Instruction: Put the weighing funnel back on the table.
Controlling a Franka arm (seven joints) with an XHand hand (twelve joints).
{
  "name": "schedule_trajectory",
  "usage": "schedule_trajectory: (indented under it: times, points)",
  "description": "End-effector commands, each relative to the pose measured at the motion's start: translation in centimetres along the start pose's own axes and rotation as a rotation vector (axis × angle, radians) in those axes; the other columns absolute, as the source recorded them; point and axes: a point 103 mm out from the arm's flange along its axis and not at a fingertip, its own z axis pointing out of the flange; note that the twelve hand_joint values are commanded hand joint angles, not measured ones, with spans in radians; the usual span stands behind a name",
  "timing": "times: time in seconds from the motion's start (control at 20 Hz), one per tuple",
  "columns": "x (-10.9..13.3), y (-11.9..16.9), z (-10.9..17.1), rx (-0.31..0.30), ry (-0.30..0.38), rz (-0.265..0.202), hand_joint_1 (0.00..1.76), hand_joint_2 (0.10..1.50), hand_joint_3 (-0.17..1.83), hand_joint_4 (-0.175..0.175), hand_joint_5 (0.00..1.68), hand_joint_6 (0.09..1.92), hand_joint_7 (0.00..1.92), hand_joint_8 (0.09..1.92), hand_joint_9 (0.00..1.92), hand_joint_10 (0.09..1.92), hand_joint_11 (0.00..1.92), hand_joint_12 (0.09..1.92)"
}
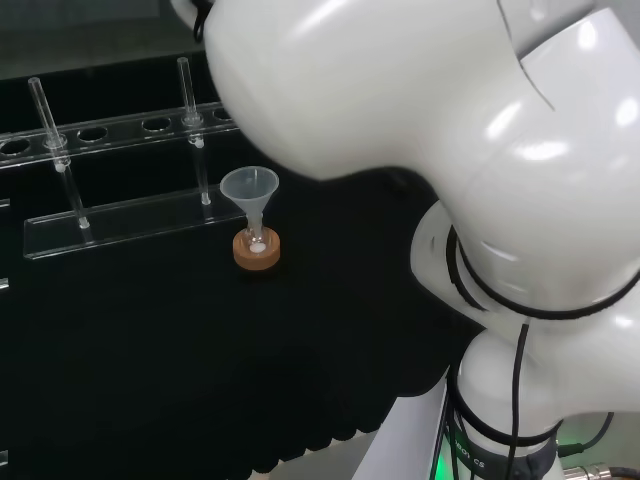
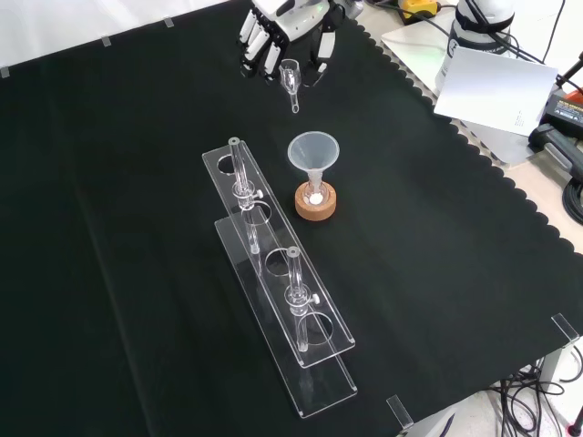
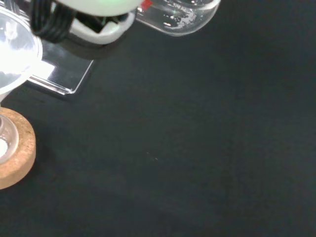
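weighing funnel [image 2: 291,76] — pinched in hand [image 2: 276,29], near the cloth [image 2: 137,228] edge

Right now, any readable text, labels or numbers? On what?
None reads clearly.
Small dark print on the white panel, front view's top right: too small to read.
Pale marking on the arm base, head view: too blurred to read.
No markings seen on the weighing funnel in the hand, the funnel or the rack.

The small clear weighing funnel [image 2: 291,80], scoop-shaped with a short stem, hangs pinched between the fingers [image 2: 258,41] above the black surface [image 2: 137,228], cup uppermost, stem pointing down.
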Motion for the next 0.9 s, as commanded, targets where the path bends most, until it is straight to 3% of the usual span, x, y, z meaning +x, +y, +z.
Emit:
schedule_trajectory:
  times: [0.05,0.5,0.9]
  points:
    - [-0.9,0.1,-0.3,-0.006,0.057,-0.003,1.12,0.71,0.53,0.175,1.29,0.60,0.54,0.66,0.94,0.32,0.83,1.02]
    - [-3.0,0.1,-1.4,-0.018,0.075,0.037,1.12,0.71,0.53,0.175,1.29,0.60,0.54,0.66,0.94,0.32,0.83,1.02]
    - [-6.9,1.4,0.0,-0.027,0.158,0.056,1.12,0.72,0.53,0.175,1.29,0.60,0.54,0.65,0.94,0.32,0.83,1.02]
